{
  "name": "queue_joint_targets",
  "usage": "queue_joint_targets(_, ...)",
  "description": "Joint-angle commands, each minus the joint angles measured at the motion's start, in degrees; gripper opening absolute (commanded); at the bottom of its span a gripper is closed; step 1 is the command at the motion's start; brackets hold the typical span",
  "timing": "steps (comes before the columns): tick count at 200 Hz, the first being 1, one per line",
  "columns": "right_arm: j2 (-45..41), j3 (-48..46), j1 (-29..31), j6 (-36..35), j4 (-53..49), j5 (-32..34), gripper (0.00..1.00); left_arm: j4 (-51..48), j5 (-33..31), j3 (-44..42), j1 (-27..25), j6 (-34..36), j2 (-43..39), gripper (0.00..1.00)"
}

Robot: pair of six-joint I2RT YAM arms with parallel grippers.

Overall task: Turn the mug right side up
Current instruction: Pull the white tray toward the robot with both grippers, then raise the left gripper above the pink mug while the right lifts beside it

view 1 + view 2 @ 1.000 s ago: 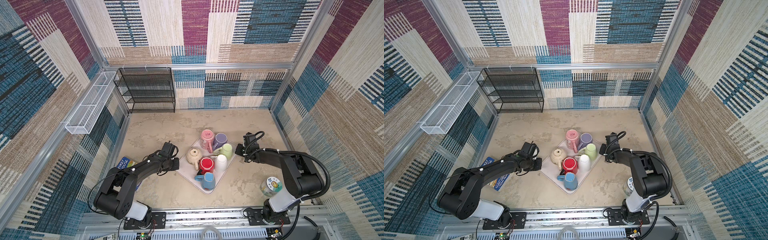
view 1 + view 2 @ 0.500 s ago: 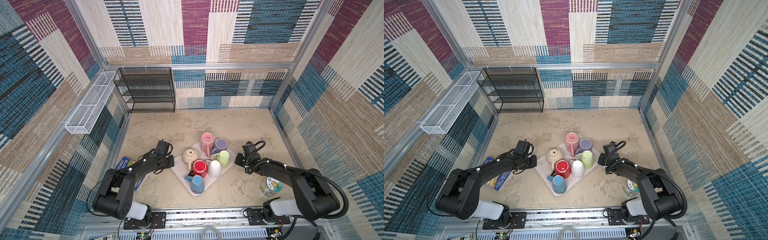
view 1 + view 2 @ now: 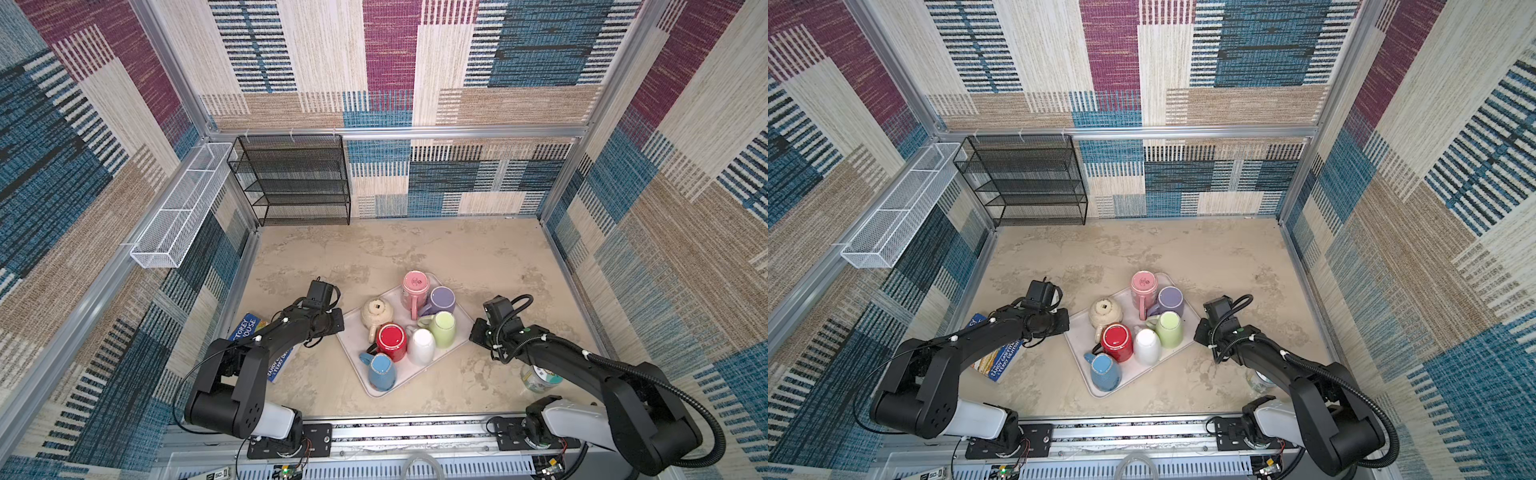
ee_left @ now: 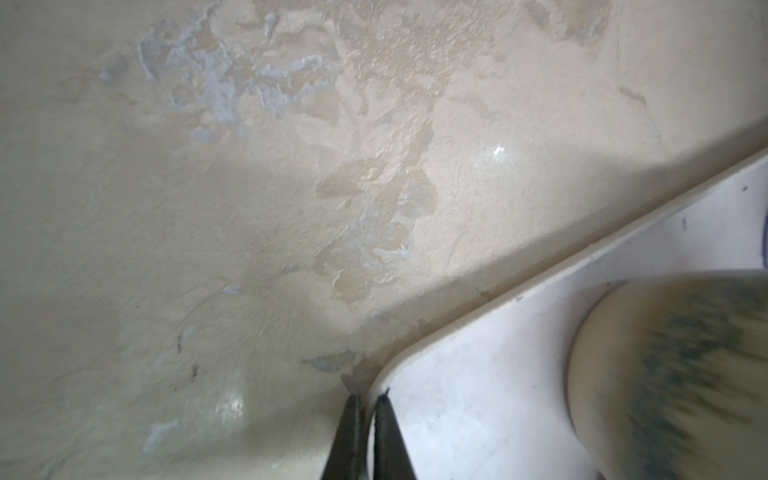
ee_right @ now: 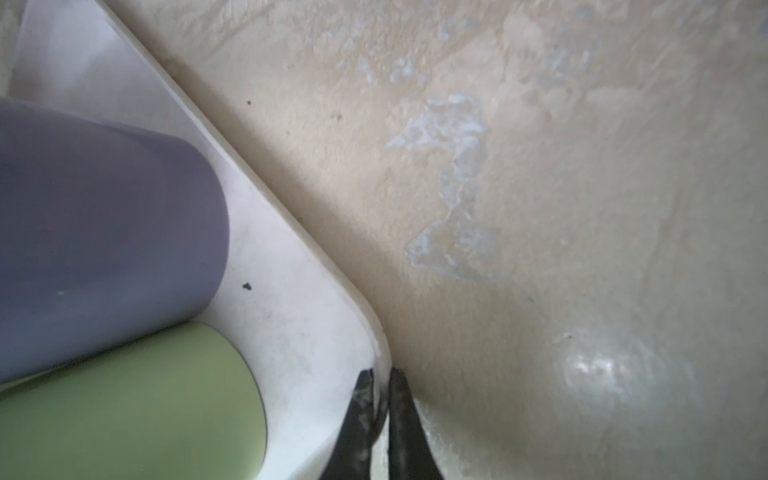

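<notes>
Six glossy ceramic vessels, pink mug (image 3: 414,286), purple mug (image 3: 441,300), green mug (image 3: 443,329), white mug (image 3: 420,347), red mug (image 3: 391,341) and blue mug (image 3: 380,370), plus one round cream pot (image 3: 376,311), are sitting upside down on one smooth white tray (image 3: 353,347), lying on the mottled beige tabletop (image 3: 415,249). The left hand (image 4: 369,409) and right hand (image 5: 381,384) are each pinching a rounded tray corner between thin dark fingers (image 4: 347,436). The tray's blue-mug end is now lying farther left than a second ago

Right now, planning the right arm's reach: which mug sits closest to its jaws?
The light green mug, at the tray corner by those jaws; the purple mug sits farther back.
</notes>
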Motion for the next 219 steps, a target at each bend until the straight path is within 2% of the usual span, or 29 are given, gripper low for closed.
queue_joint_targets(1,0.68,1.45,0.5,-3.81,-6.01,-3.45,0.22,3.13,4.52,0.76,-0.03,-2.76,-1.11,0.27)
queue_joint_targets(12,0.74,2.82,0.52,-4.38,-6.12,-2.59,0.29,2.12,4.25,1.19,-0.02,-2.8,-1.6,0.33)
queue_joint_targets(20,0.71,3.94,0.55,-5.09,-6.61,-1.54,0.35,0.97,4.15,1.94,-0.02,-2.66,-2.02,0.44)
queue_joint_targets(37,-0.41,6.64,0.56,-7.09,-8.89,1.58,0.46,-3.11,4.21,4.39,-0.02,-1.89,-3.9,0.54)
queue_joint_targets(68,-6.01,10.1,0.55,-9.87,-10.52,6.39,0.57,-10.47,1.59,9.1,-0.02,-1.23,-10.69,0.75)
queue_joint_targets(82,-7.64,12.06,0.52,-11.36,-10.5,7.7,0.59,-14.85,0.43,12.54,-0.1,0.48,-13.66,0.77)
queue_joint_targets(95,-8.79,13.87,0.54,-13.03,-9.78,8.72,0.6,-19.56,0.81,16.88,-0.19,3.02,-15.53,0.74)
queue_joint_targets(120,-9.66,17.09,0.49,-15.37,-6.42,9.71,0.64,-29.36,1.25,26.74,-1.84,7.31,-15.73,0.74)
queue_joint_targets(154,-8.19,19.94,0.48,-16.95,0.59,6.21,0.66,-35.15,-3.64,33.62,-11.83,8.9,-13.62,0.73)
queue_joint_targets(197,-4.64,22.75,0.52,-19.49,4.73,4.61,0.66,-36.69,-0.48,39.73,-18.78,7.59,-5.5,0.7)
queue_joint_targets(219,-4.15,21.33,0.52,-19.36,6.97,3.52,0.66,-36.87,-2.23,43.14,-22.21,7.16,-1.18,0.8)
